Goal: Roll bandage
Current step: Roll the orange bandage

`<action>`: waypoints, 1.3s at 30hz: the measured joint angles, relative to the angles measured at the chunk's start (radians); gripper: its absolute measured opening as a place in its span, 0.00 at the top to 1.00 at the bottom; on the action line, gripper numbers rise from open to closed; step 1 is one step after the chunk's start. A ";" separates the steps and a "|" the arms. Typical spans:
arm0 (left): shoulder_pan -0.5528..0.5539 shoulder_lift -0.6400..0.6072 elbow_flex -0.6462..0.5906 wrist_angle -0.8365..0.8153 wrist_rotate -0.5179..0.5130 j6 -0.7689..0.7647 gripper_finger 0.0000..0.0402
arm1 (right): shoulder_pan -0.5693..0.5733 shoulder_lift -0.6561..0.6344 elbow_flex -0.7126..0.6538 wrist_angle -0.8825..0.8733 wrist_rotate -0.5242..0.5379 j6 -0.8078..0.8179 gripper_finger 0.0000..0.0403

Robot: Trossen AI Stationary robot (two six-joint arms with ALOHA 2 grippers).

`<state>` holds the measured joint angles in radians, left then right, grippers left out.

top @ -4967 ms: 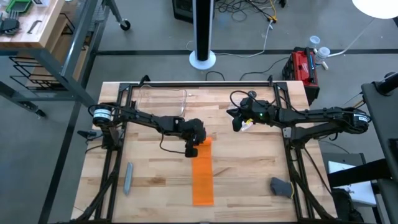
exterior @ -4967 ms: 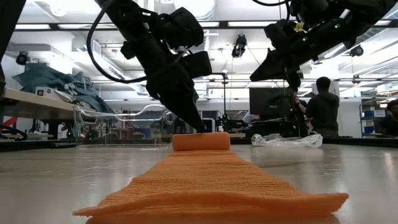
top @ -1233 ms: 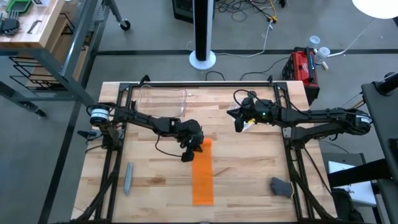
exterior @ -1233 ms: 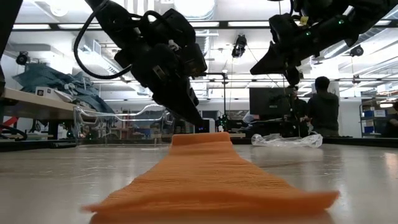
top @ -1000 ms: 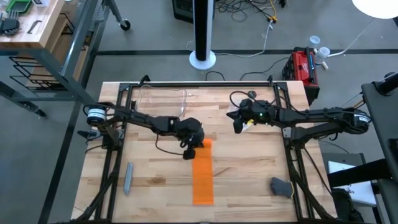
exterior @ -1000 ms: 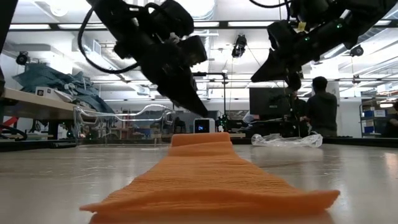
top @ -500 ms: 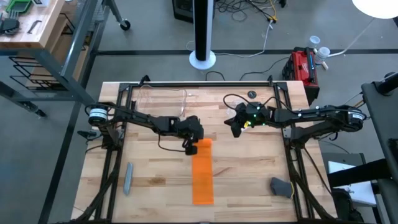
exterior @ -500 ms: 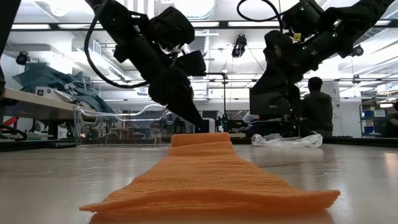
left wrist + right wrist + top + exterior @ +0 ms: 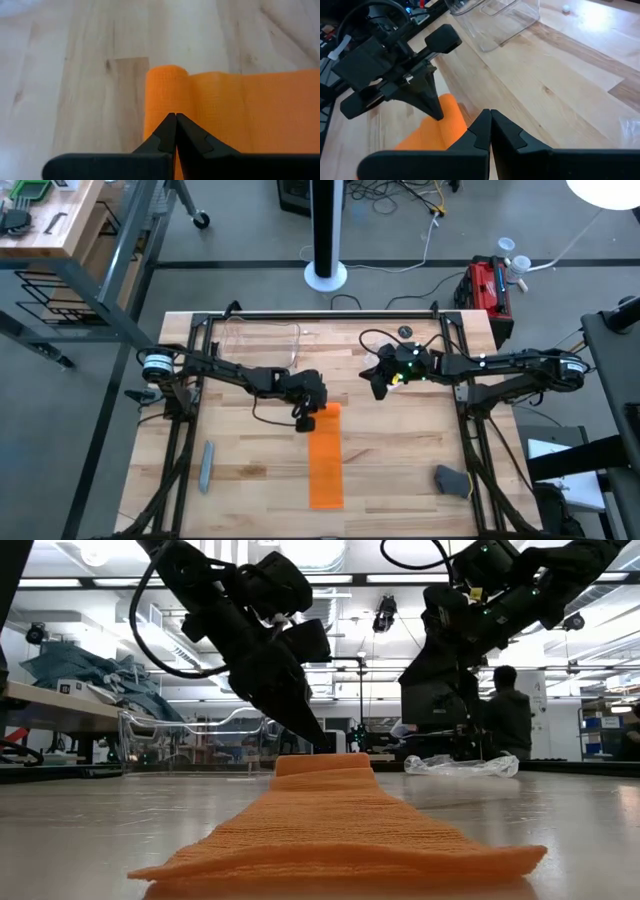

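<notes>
The orange bandage (image 9: 325,465) lies flat as a long strip along the table's middle, with its far end turned over into a small low roll (image 9: 167,85). My left gripper (image 9: 306,420) is shut, its tips down at that roll's left part (image 9: 451,116). My right gripper (image 9: 377,390) is shut and holds nothing. It hangs above the table, to the right of the bandage's far end. My left gripper rests its shut fingertips (image 9: 170,125) on top of the bandage's rolled far end (image 9: 172,100), near the roll's left side. The fingers slant down from the table's left and far side. The roll and the whole strip lie on the table.
A clear plastic container (image 9: 265,340) stands at the far left. A grey bar (image 9: 206,465) lies near the left front and a dark grey object (image 9: 452,480) at the right front. Crinkled clear wrap (image 9: 460,766) lies under the right arm. A person (image 9: 515,720) stands in the room behind.
My left gripper was raised above the roll a second ago and has come back down onto it, still shut. My right gripper has moved toward the table's left, closer to the bandage's far end. The strip has stayed in place.
</notes>
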<state>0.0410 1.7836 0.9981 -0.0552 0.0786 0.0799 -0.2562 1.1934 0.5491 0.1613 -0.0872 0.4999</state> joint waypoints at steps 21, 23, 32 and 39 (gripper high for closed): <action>0.002 0.020 0.001 -0.010 -0.184 -0.012 1.00 | 0.000 0.000 0.001 0.001 0.009 -0.016 1.00; 0.001 0.031 0.000 -0.011 -0.147 -0.003 1.00 | 0.000 0.000 0.001 0.001 0.009 -0.016 1.00; 0.002 0.039 0.004 -0.004 -0.050 0.005 1.00 | 0.000 0.000 0.001 0.001 0.009 -0.018 1.00; 0.002 0.039 0.010 -0.002 -0.008 0.005 1.00 | 0.000 0.000 0.001 0.000 0.009 -0.020 1.00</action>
<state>0.0425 1.8229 1.0077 -0.0570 0.0711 0.0845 -0.2562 1.1931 0.5503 0.1617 -0.0784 0.4800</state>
